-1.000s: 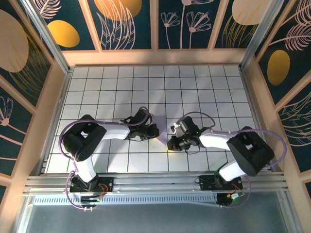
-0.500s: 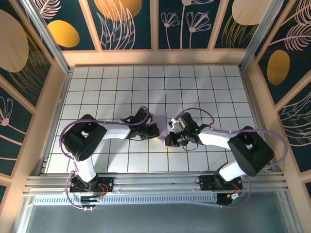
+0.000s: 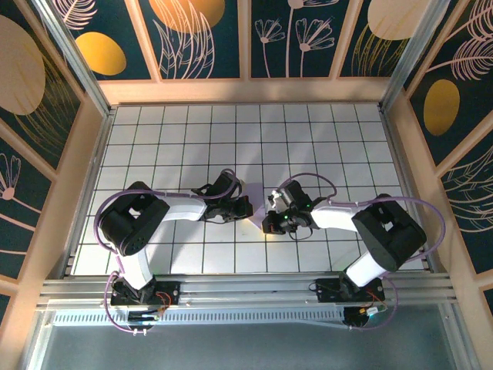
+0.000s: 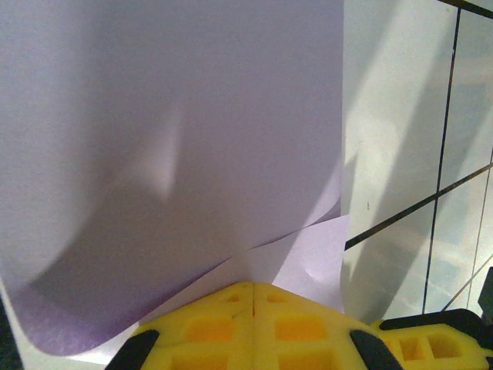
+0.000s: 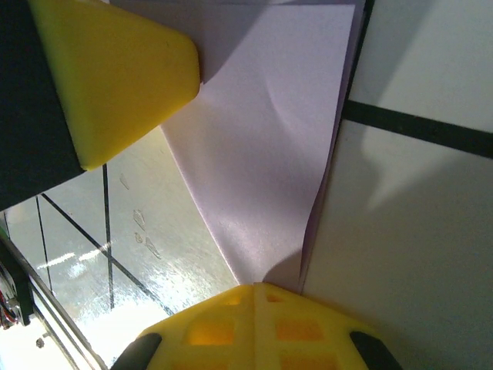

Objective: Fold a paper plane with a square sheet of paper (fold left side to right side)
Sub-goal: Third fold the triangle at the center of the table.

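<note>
The right pincer [image 5: 253, 288] is shifted slightly toward nine o'clock. It and the left pincer [image 4: 253, 285] are clamped on the square sheet of paper [image 4: 177, 154], judged light, limp and crease-prone; edges are best gripped.

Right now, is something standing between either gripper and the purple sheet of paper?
Nothing visible does. The left gripper and the right gripper are each shut directly on the sheet of paper.

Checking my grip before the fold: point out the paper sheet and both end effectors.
paper sheet [image 4: 192, 139]: left wrist view, middle of its upper layer.
left end effector [image 4: 253, 288]: left wrist view, seam between its shut fingertips.
right end effector [image 5: 254, 288]: right wrist view, seam between its shut fingertips.
</note>
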You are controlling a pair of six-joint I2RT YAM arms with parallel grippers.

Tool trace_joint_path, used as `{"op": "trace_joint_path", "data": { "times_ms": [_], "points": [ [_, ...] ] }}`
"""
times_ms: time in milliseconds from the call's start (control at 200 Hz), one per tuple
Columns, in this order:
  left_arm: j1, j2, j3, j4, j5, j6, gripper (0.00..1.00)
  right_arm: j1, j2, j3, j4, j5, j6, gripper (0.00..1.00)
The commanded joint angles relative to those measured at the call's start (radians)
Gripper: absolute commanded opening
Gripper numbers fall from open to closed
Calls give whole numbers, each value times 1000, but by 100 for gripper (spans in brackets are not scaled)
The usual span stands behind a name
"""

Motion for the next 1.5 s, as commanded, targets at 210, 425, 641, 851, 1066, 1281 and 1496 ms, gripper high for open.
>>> {"op": "trace_joint_path", "data": {
  "times_ms": [210,425,641,851,1066,1281,1496],
  "points": [
    [-26,-137,-36,-58,-78,24,11,-10,57,-10,-109,112,-3,0],
    [-80,-139,-82,57,-9,-35,7,-13,66,-10,-127,135,-8,0],
    [-119,-49,-76,144,7,-80,5,-13,70,-6,-140,150,-10,0],
    [-118,-26,-90,161,-24,-106,5,-13,68,-4,-154,161,-14,0],
    [-118,-4,-103,133,-68,-140,4,-13,72,-2,-167,165,-16,0],
    [-116,7,-101,83,-134,-163,3,-13,71,6,-189,174,-23,0],
    [-103,3,-107,16,-180,-149,2,-13,72,10,-218,189,-34,0]
  ]
}}
